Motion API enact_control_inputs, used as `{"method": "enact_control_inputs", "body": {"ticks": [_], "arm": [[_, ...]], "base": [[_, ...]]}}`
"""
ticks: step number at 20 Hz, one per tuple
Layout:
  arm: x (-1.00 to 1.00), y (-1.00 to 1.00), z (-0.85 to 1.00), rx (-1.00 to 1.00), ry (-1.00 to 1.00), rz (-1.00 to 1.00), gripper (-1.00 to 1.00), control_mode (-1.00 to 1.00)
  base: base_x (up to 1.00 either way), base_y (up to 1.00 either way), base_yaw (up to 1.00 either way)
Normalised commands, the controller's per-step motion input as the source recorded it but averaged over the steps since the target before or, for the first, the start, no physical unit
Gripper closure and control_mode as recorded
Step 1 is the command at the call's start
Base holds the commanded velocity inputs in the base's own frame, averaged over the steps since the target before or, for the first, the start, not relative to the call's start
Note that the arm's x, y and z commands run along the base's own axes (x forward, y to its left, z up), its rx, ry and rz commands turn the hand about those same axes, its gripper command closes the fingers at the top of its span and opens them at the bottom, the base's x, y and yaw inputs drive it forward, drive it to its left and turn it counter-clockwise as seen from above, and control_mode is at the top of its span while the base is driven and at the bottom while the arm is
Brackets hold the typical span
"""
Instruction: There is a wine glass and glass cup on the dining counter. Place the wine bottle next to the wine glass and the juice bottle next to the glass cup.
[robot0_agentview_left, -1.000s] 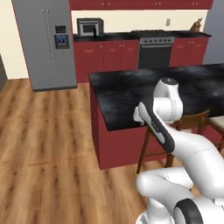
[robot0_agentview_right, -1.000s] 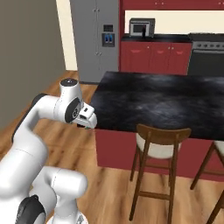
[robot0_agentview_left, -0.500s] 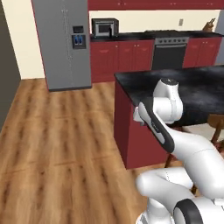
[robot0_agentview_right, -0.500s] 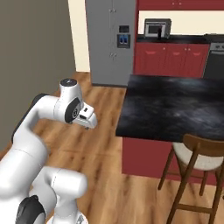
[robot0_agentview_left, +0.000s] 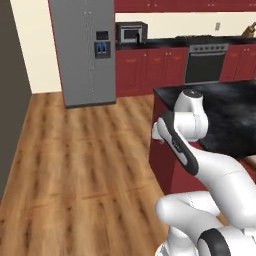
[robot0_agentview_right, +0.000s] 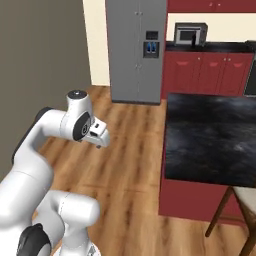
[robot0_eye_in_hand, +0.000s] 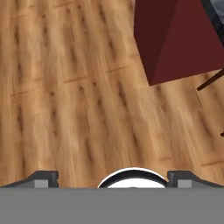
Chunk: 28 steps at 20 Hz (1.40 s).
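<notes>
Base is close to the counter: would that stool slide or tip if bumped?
The stool has thin legs under a high seat, so it is likely light and tippy. On the wood floor, a low nudge probably slides it.

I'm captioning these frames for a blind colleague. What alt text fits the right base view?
A white robot arm rises from the lower left over a wooden floor, beside the corner of the dining counter, which has a black marbled top and red base. Behind stand a grey refrigerator, red cabinets and a microwave.
</notes>
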Motion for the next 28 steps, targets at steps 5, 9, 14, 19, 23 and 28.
{"method": "enact_control_inputs", "body": {"ticks": [5,9,14,19,23,28], "arm": [[0.0,0.0,0.0,0.0,0.0,0.0,-1.0,1.0],[0.0,0.0,0.0,0.0,0.0,0.0,-1.0,1.0],[0.0,0.0,0.0,0.0,0.0,0.0,-1.0,1.0],[0.0,0.0,0.0,0.0,0.0,0.0,-1.0,1.0],[0.0,0.0,0.0,0.0,0.0,0.0,-1.0,1.0],[0.0,0.0,0.0,0.0,0.0,0.0,-1.0,1.0]], "base": [[0.84,0.38,-0.11],[0.9,0.3,-0.09],[0.91,0.28,-0.06],[0.93,0.26,-0.04],[0.91,0.04,0.0],[0.9,0.0,0.0]]}}
